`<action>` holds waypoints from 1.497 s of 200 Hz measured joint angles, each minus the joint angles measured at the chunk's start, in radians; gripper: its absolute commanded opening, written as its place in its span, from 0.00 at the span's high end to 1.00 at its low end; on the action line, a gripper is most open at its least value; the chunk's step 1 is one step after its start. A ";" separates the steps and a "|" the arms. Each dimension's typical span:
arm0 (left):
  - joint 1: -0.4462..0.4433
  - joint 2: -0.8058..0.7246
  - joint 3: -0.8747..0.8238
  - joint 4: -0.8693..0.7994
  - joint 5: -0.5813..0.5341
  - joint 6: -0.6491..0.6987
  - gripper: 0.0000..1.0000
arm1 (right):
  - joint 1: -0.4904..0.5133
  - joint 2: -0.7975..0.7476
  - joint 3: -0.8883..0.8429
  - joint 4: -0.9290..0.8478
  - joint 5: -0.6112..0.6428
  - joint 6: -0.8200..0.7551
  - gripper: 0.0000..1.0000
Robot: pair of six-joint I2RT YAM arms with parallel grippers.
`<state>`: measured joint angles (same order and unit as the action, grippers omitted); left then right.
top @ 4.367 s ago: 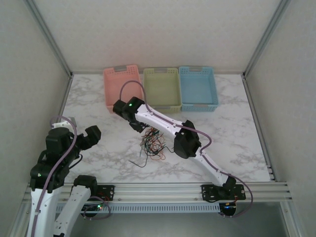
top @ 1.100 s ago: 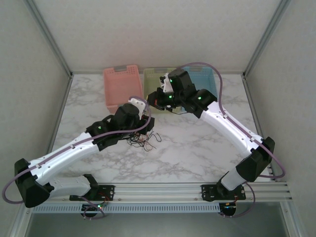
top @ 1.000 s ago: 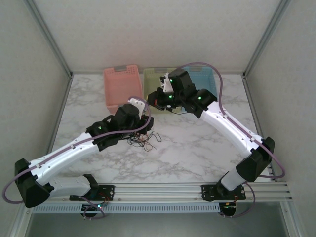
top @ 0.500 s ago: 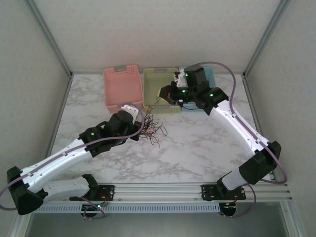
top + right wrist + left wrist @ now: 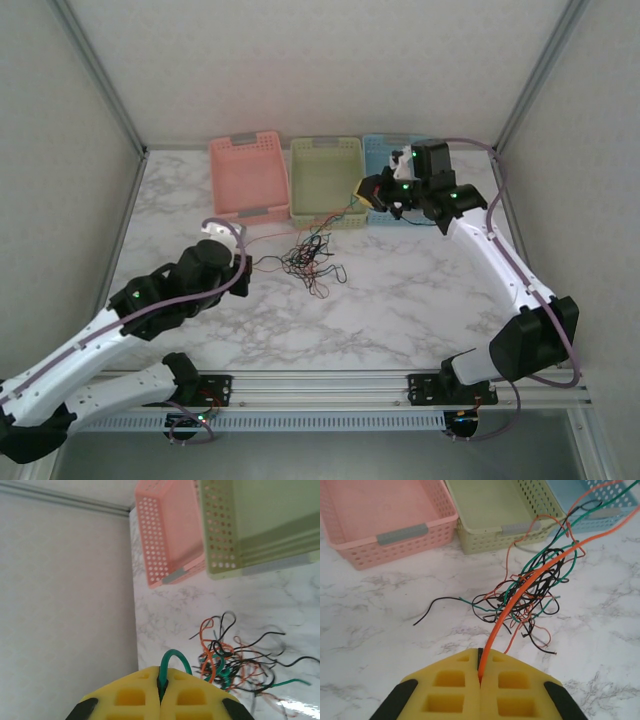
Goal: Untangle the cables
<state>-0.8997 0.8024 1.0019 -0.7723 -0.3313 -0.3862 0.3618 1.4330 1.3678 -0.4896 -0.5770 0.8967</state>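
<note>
The cables (image 5: 312,258) lie as a loose tangle of black, orange and green wires on the marble table, in front of the green basket. My left gripper (image 5: 244,262) is left of the tangle, shut on an orange cable (image 5: 530,580) that runs taut from its yellow fingertips (image 5: 510,680) through the tangle (image 5: 532,592). My right gripper (image 5: 368,197) hangs over the near left corner of the blue basket, shut on a green cable (image 5: 175,660) that loops out of its jaws down toward the tangle (image 5: 235,662).
Three baskets stand in a row at the back: pink (image 5: 248,178), green (image 5: 327,180) and blue (image 5: 385,150). Bare marble stretches in front of and right of the tangle. Metal frame posts run along both table sides.
My left gripper has shut on the orange cable and drawn back to the left. The right gripper carried the green cable rightward to the blue basket. The tangle has spread out.
</note>
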 measured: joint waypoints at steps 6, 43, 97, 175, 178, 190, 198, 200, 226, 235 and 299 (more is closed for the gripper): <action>0.000 -0.017 0.013 -0.016 -0.003 -0.003 1.00 | -0.013 0.000 -0.013 0.000 0.002 -0.005 1.00; 0.000 -0.106 0.140 -0.091 -0.015 -0.011 1.00 | -0.051 0.005 -0.084 0.000 0.027 -0.039 1.00; 0.000 -0.108 0.332 -0.155 0.007 -0.014 1.00 | -0.053 0.032 -0.211 0.010 0.086 -0.106 1.00; 0.000 0.010 0.681 -0.203 0.085 0.005 1.00 | -0.053 0.098 -0.380 0.005 0.290 -0.261 1.00; 0.000 0.018 0.701 -0.205 0.090 0.007 1.00 | -0.054 0.100 -0.383 0.005 0.297 -0.265 1.00; 0.000 0.039 0.759 -0.220 0.101 0.014 1.00 | -0.056 0.106 -0.396 0.008 0.322 -0.277 1.00; 0.000 0.049 0.794 -0.229 0.104 0.019 1.00 | -0.060 0.111 -0.404 0.011 0.338 -0.283 1.00; 0.000 0.051 0.802 -0.233 0.106 0.020 1.00 | -0.062 0.111 -0.407 0.014 0.342 -0.284 1.00; 0.000 0.068 0.895 -0.271 0.109 0.034 1.00 | -0.092 0.116 -0.438 0.027 0.383 -0.286 1.00; 0.000 0.071 0.924 -0.285 0.106 0.042 1.00 | -0.106 0.116 -0.445 0.030 0.397 -0.289 1.00; -0.001 0.053 1.036 -0.324 0.019 0.082 1.00 | -0.249 0.097 -0.506 0.042 0.446 -0.311 1.00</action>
<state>-0.9009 0.8558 2.0384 -1.0962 -0.3119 -0.3046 0.1123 1.5295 0.8619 -0.4477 -0.1310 0.5861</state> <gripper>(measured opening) 0.052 0.057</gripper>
